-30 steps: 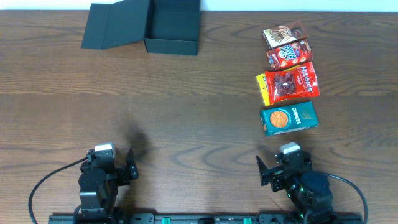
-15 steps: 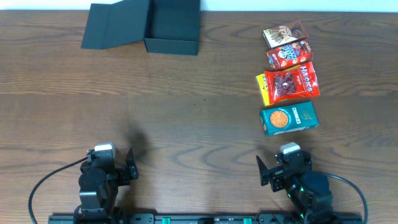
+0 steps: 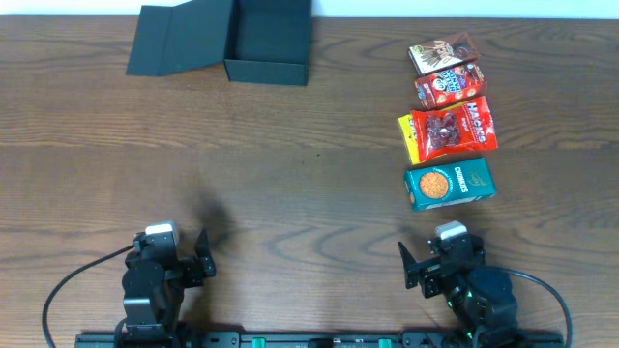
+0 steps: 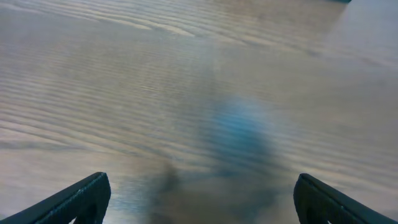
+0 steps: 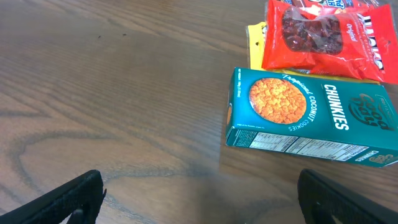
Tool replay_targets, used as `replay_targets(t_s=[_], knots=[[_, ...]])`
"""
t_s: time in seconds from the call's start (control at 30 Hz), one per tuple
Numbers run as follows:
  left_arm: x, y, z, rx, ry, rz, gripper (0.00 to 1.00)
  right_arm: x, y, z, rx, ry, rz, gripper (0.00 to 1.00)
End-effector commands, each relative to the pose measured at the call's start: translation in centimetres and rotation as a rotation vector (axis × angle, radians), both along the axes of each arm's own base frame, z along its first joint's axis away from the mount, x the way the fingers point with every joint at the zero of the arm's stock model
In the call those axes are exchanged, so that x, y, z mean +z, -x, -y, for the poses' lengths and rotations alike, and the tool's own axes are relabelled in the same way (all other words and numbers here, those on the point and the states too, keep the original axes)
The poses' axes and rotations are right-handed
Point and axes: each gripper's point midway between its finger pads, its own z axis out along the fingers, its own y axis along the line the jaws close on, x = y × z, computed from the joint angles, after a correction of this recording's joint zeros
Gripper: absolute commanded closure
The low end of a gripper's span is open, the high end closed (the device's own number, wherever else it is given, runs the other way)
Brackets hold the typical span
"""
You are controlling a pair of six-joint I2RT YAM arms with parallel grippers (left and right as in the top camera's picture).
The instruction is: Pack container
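The container (image 3: 268,39), a dark teal-black box with its flap lid (image 3: 181,39) folded open to the left, sits at the table's far edge. Snack packs lie in a column at the right: a brown pack (image 3: 443,52), a red box (image 3: 450,85), a red bag (image 3: 453,129) over a yellow pack (image 3: 407,138), and a teal cookie box (image 3: 449,183). My left gripper (image 4: 200,202) is open and empty over bare wood near the front left. My right gripper (image 5: 200,199) is open and empty, just short of the cookie box (image 5: 311,118); the red bag (image 5: 323,34) lies beyond.
The wooden table (image 3: 309,193) runs to a white wall at the back. Both arm bases sit at the front edge, with cables trailing on each side.
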Motion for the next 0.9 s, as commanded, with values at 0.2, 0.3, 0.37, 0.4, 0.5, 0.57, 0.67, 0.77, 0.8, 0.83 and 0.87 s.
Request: replay_targets(t_s=[0.2, 0.3, 0.37, 0.4, 0.5, 0.57, 0.67, 0.77, 0.8, 0.83, 0.87], knots=[[0.2, 0.1, 2.7, 0.226, 0.646, -0.029, 0.05, -0.3, 0.0, 0.0, 0.009, 0.014, 0.002, 0.01], [0.2, 0.0, 2.5, 0.234, 0.64, -0.024, 0.05, -0.3, 0.0, 0.0, 0.009, 0.014, 0.002, 0.01], [0.3, 0.0, 2.5, 0.247, 0.672, -0.023, 0.05, -0.3, 0.0, 0.0, 0.009, 0.014, 0.002, 0.01], [0.3, 0.0, 2.6, 0.263, 0.698, -0.024, 0.05, -0.3, 0.0, 0.0, 0.009, 0.014, 0.002, 0.01], [2.2, -0.9, 3.5, 0.21, 0.777, 0.033, 0.05, -0.3, 0.0, 0.0, 0.009, 0.014, 0.002, 0.01], [4.8, -1.9, 4.3, 0.109, 0.774, 0.127, 0.05, -0.3, 0.0, 0.0, 0.009, 0.014, 0.002, 0.01], [8.7, -3.1, 4.4, 0.036, 0.779, 0.277, 0.04, -0.3, 0.0, 0.0, 0.009, 0.014, 0.002, 0.01], [10.5, -4.2, 4.4, 0.021, 0.803, 0.337, 0.04, -0.3, 0.0, 0.0, 0.009, 0.014, 0.002, 0.01], [10.6, -4.7, 4.4, 0.024, 0.816, 0.339, 0.04, -0.3, 0.0, 0.0, 0.009, 0.014, 0.002, 0.01], [10.7, -5.3, 4.4, 0.032, 0.83, 0.33, 0.04, -0.3, 0.0, 0.0, 0.009, 0.014, 0.002, 0.01], [10.4, -5.9, 4.4, 0.046, 0.837, 0.304, 0.04, -0.3, 0.0, 0.0, 0.009, 0.014, 0.002, 0.01]])
